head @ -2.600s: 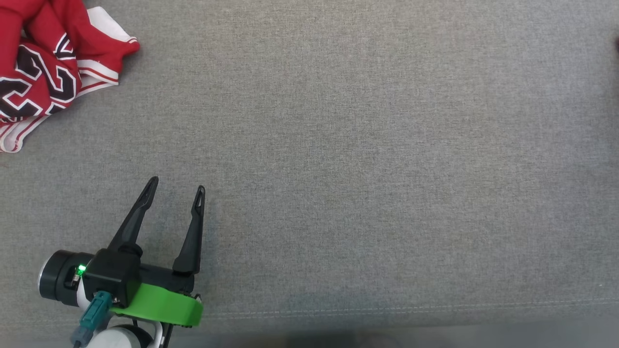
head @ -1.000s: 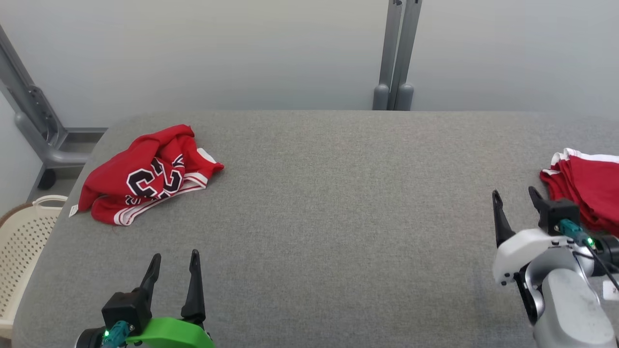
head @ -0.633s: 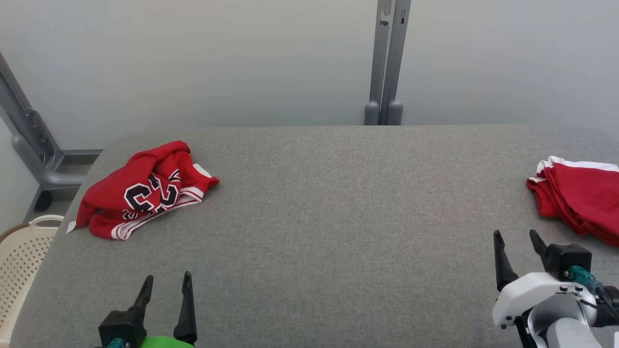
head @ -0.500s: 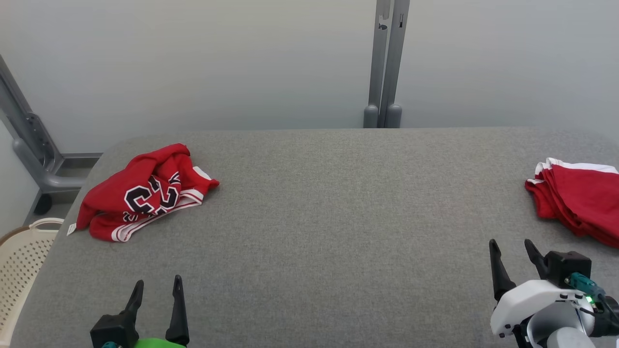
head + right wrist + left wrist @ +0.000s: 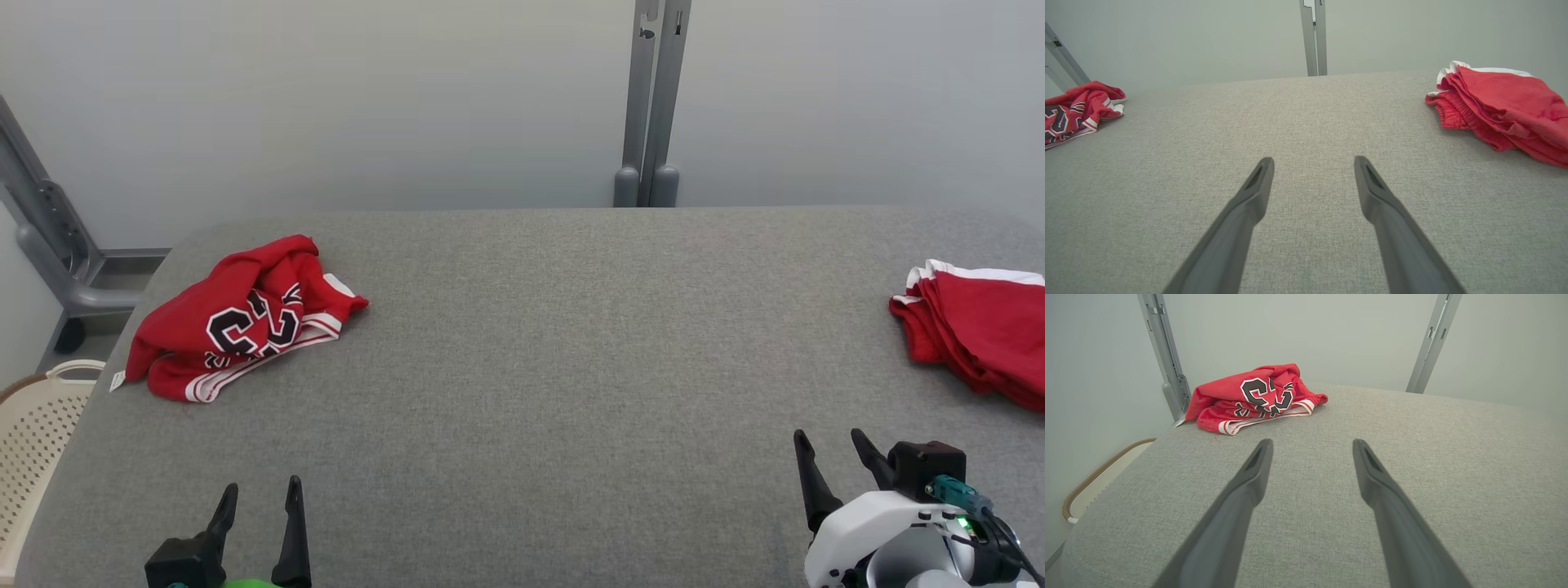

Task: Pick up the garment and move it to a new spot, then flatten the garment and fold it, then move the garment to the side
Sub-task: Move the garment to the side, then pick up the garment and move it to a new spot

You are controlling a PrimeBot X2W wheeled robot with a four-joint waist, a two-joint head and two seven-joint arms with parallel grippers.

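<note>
At ten o'clock on the grey fabric desk (image 5: 571, 343), the crumpled red numbered jersey (image 5: 237, 322) is awaiting pickup, so the left tool (image 5: 262, 485) and the right tool (image 5: 827, 434) are hanging open, empty.

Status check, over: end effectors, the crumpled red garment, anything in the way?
Open and empty: left end effector, right end effector. Far left, untouched: crumpled red garment. Bare grey surface between.

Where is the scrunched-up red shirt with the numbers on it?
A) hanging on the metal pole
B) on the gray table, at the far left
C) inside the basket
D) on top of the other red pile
B: the shirt lies bunched up on the table, near its far left corner.
</note>
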